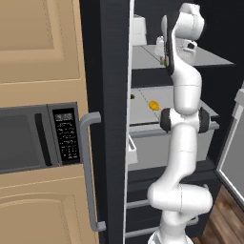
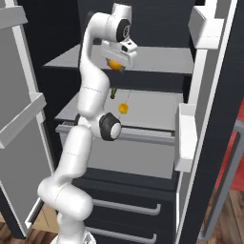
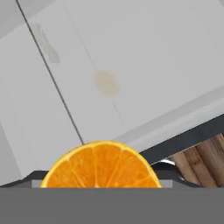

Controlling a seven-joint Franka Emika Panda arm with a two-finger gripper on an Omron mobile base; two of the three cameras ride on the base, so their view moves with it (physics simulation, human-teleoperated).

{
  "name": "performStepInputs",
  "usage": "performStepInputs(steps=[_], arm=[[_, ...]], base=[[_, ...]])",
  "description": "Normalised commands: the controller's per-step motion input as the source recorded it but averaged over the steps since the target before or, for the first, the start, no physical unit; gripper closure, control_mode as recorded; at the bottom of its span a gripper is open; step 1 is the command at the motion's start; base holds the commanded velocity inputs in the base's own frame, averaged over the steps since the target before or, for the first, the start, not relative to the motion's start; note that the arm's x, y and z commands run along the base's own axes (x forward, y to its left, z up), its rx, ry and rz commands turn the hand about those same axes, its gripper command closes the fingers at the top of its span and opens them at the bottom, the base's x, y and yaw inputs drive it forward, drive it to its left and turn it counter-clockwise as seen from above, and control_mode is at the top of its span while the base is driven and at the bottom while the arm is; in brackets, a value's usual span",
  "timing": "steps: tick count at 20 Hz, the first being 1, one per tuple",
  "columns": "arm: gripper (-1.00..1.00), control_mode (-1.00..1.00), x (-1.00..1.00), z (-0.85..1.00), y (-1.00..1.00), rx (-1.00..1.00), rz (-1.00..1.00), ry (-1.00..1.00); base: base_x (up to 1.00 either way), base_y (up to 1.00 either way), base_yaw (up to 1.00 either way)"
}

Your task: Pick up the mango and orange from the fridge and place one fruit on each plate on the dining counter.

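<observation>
- The tool [image 2: 116,62] is closed on the deep-orange round orange [image 2: 114,64]; the fruit sits between the tips, directly under the white hand, at the level of the upper light grey shelf [image 2: 157,59] of the tall black fridge [image 2: 143,19].
- In the hand view the orange [image 3: 101,165] lies hard against the tool at the bottom edge, its cut, segmented face turned to the camera. No long axis can be made out on it.
- Judgement: the coming move turns on carrying the orange out toward the near side, between the white-lined left door [image 2: 21,109] and the right door [image 2: 205,95].
- The small yellow-orange oval mango [image 2: 123,108] lies on the lower grey shelf [image 2: 152,112], below the tool and well apart from it. Beside it, farther in, stands a thin dark green vegetable [image 2: 113,93].
- In the left base view the arm covers the tool; the mango [image 1: 154,105] shows just left of the arm.
- The finger tips themselves are hard to make out in every view.
</observation>
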Motion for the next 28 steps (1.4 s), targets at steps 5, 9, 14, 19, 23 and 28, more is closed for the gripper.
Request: performStepInputs(steps=[5,9,14,19,23,28], arm=[[1.00,-1.00,-1.00,-0.29,0.00,-0.04,0.00,0.38],[1.00,-1.00,-1.00,-0.34,0.00,-0.17,0.00,0.62],[1.00,-1.00,-1.00,-0.58,-0.37,0.05,0.04,0.07],[1.00,-1.00,-1.00,-0.42,-0.62,0.29,0.04,-0.23],[1.00,-1.00,-1.00,0.22,-0.35,0.04,0.07,0.00],[1.00,-1.00,-1.00,0.42,-0.09,-0.16,0.10,0.23]], base=[[0.00,0.00,0.00],[0.00,0.00,0.00],[0.00,0.00,0.00],[0.00,0.00,0.00],[0.00,0.00,0.00],[0.00,0.00,0.00]])
